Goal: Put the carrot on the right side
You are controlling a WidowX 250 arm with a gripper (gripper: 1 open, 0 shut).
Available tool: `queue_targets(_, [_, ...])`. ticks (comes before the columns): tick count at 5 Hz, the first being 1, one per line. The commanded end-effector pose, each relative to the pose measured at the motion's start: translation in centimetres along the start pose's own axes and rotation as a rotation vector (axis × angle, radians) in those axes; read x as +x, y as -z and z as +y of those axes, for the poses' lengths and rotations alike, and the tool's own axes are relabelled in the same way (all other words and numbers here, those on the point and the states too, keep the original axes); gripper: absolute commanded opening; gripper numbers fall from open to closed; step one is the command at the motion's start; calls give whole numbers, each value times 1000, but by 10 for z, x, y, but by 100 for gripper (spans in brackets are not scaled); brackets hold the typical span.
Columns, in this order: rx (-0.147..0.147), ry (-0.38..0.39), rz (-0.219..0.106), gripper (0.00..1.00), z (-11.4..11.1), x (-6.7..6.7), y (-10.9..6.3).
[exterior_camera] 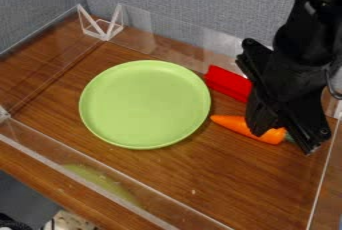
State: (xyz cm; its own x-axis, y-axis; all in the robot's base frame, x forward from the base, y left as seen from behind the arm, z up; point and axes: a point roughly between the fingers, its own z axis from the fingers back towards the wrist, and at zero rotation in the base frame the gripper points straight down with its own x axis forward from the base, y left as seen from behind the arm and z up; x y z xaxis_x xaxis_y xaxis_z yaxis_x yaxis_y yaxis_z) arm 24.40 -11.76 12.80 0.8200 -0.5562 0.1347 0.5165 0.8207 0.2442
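Observation:
The small orange carrot [243, 127] lies on the wooden table just right of the green plate [134, 104], its thicker end partly covered by my hand. My black gripper [269, 121] hangs over that end, pointing steeply down. Its fingers look shut, and I see nothing held between them. The carrot appears to rest on the table, not to hang from the gripper.
A red rectangular block [225, 78] lies behind the carrot, by the plate's right rim. A clear plastic bracket [100, 21] sits in the back left corner. Clear plastic walls [174, 209] surround the wooden table.

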Motion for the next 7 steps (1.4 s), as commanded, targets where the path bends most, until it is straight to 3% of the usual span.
queue_targets(1, [-1,8,-51,100,6,2,-27])
queue_targets(4, [4,47,-107,100,24,20,-33])
queue_targets(6, [6,168,-186,100,23,18,-3])
queue_targets(7, [17,172,-201,100,26,22,4])
